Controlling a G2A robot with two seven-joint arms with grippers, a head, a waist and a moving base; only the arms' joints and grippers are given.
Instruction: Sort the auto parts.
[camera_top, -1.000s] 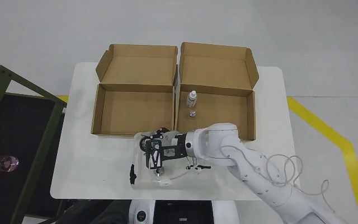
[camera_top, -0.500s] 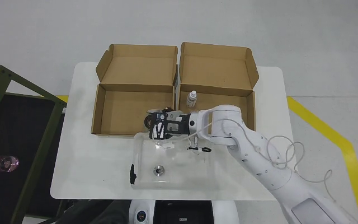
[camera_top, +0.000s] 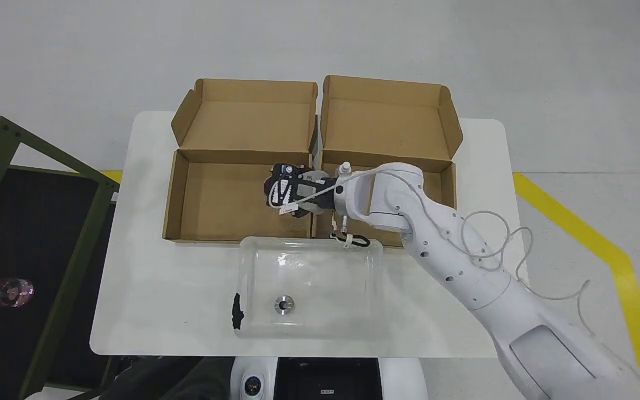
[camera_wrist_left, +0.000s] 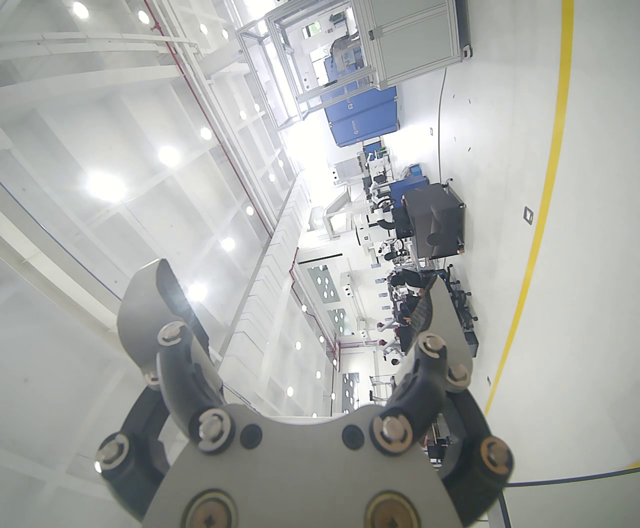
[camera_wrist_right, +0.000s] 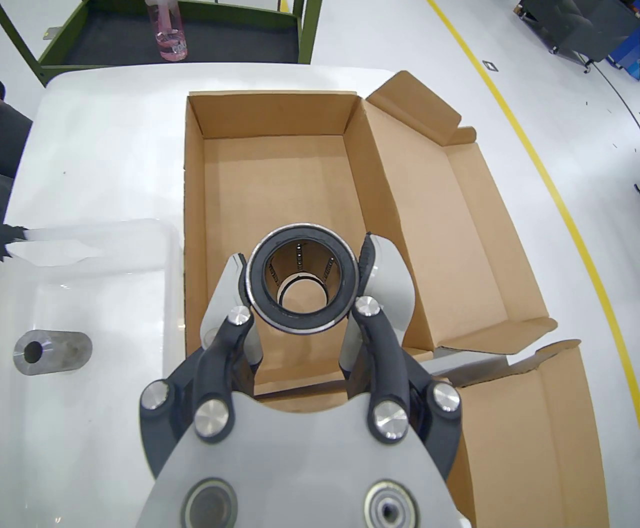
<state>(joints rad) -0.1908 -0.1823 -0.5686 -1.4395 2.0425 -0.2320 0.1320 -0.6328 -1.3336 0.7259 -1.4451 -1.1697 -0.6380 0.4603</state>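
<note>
Right gripper (camera_top: 284, 191) (camera_wrist_right: 303, 256) is clamped on a bearing (camera_wrist_right: 302, 277), a short metal sleeve with a black ring at its end. One finger presses each side. The bearing is held over the inside of the left cardboard box (camera_top: 215, 200) (camera_wrist_right: 280, 190), close to the wall it shares with the right cardboard box (camera_top: 440, 205) (camera_wrist_right: 525, 425). It hangs well above the box floor. The floor of the left box shows bare cardboard. Both boxes sit side by side on the white surface (camera_top: 160, 280) (camera_wrist_right: 100, 150) with lids folded back. The top of a small white bottle (camera_top: 343, 166) pokes out beside the arm in the right box.

A clear plastic tray (camera_top: 243, 262) (camera_wrist_right: 125, 232) sits on the surface just in front of the boxes, near the robot. A metal bushing (camera_top: 286, 303) (camera_wrist_right: 52, 351) with a centre hole lies in it. A small black part (camera_top: 236, 311) sits at the tray's left rim.

Left gripper (camera_wrist_left: 295, 285) is raised and points off into the hall. Its fingers are spread wide with nothing between them.
</note>
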